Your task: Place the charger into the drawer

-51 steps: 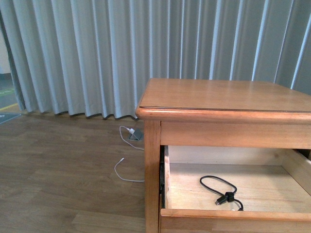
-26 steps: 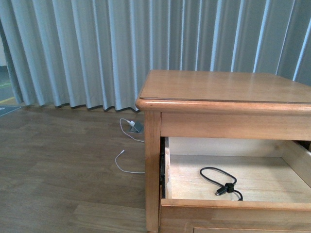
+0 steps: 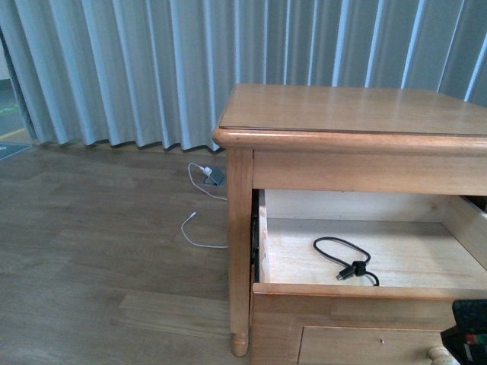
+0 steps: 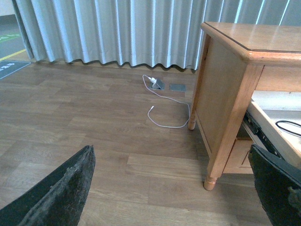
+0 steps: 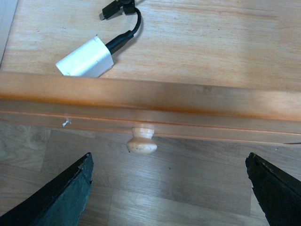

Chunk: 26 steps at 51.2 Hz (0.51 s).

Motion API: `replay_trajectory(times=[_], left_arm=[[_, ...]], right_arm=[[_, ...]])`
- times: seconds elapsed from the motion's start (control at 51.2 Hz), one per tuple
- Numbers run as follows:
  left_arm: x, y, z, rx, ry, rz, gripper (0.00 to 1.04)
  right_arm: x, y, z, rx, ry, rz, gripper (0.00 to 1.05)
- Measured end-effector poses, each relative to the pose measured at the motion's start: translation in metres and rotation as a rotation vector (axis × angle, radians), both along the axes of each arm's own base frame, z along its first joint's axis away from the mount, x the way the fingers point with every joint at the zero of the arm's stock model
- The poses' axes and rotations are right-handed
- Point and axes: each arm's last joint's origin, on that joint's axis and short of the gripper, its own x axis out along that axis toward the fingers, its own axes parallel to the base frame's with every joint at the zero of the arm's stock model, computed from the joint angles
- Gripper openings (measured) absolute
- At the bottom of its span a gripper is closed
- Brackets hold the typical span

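The drawer (image 3: 365, 290) stands pulled out of the honey-brown cabinet (image 3: 350, 122), its pale inside showing. The charger lies inside it. The black looped cable (image 3: 344, 260) shows in the front view, and the white block (image 5: 87, 59) with its black lead (image 5: 123, 28) rests just behind the drawer front (image 5: 211, 101) in the right wrist view. My right gripper (image 5: 169, 188) is open, outside the drawer front and level with the round knob (image 5: 142, 141), holding nothing. My left gripper (image 4: 171, 188) is open above the floor, left of the cabinet.
A white cable (image 3: 199, 228) trails over the wood floor from a grey floor socket (image 3: 215, 177) near the grey curtain (image 3: 114, 68). The cabinet's front leg (image 3: 240, 342) stands close to the left gripper. A dark part of my right arm (image 3: 469, 334) shows at the drawer's front right.
The front view has shifted down, so more of the drawer front and the cabinet leg show. My right arm has come into view at the lower right. The charger stays in the drawer.
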Motion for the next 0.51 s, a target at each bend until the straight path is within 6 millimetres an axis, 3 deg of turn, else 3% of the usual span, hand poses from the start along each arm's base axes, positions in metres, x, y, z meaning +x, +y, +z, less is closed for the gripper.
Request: replay_trajectory(times=[0.508], left_arm=[[0.000, 0.000, 0.000, 0.000, 0.000, 0.000, 0.99]], right_arm=[[0.058, 0.008, -0.015, 0.020, -0.018, -0.110, 0.97]])
